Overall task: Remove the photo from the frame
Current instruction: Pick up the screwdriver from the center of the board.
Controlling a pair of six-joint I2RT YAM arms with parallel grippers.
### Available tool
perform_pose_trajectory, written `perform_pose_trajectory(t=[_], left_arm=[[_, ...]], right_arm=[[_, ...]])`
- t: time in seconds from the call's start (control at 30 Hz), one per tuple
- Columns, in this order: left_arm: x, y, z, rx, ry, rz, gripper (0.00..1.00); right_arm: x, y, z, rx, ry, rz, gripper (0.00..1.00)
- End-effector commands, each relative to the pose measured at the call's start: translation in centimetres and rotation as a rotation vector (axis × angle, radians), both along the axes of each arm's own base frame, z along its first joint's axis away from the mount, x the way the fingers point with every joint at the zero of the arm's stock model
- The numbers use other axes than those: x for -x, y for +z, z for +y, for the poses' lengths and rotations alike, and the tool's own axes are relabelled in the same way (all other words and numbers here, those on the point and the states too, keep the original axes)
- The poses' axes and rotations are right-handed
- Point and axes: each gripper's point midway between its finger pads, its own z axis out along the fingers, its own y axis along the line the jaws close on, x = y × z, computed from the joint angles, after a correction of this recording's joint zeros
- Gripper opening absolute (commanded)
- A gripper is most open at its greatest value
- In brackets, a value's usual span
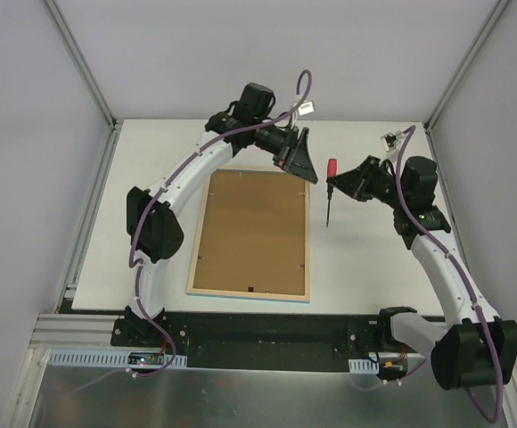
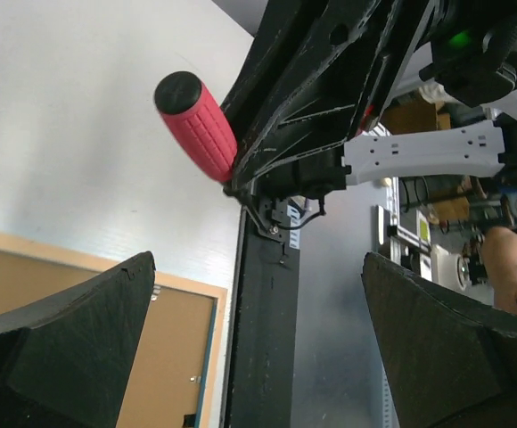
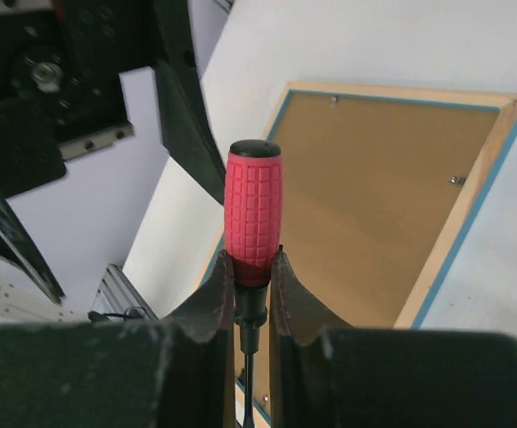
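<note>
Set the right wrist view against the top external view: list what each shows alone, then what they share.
Right wrist only: the gridded texture of the screwdriver handle, with the right gripper clamped just below it. Top external only: the whole frame lying back up. Both: the screwdriver held in the right gripper, the open left gripper, and the brown back panel.

The frame lies on the table, screwdriver right of it.
</note>
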Motion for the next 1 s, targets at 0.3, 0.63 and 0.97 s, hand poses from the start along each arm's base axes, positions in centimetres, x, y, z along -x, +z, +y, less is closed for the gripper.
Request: perform_pose_trajectory(t=[0.3,0.63,0.97], left_arm=[[-0.1,-1.6,-4.6,0.044,-0.085,0.061,0.99],[0.2,-2.2,-6.6,0.069,-0.115,0.132,0.89],[1.5,-4.0,-8.4,0.048,-0.136,0.225,0.70]], right_arm=[[-3.6,5.5,-3.5,-0.314,-0.243,-0.091,0.01],[-4.6,3.0,-4.8,-0.351,-0.331,-0.042,0.01],[-4.3,2.9,-5.1,-0.329,-0.349,-0.083,0.01]])
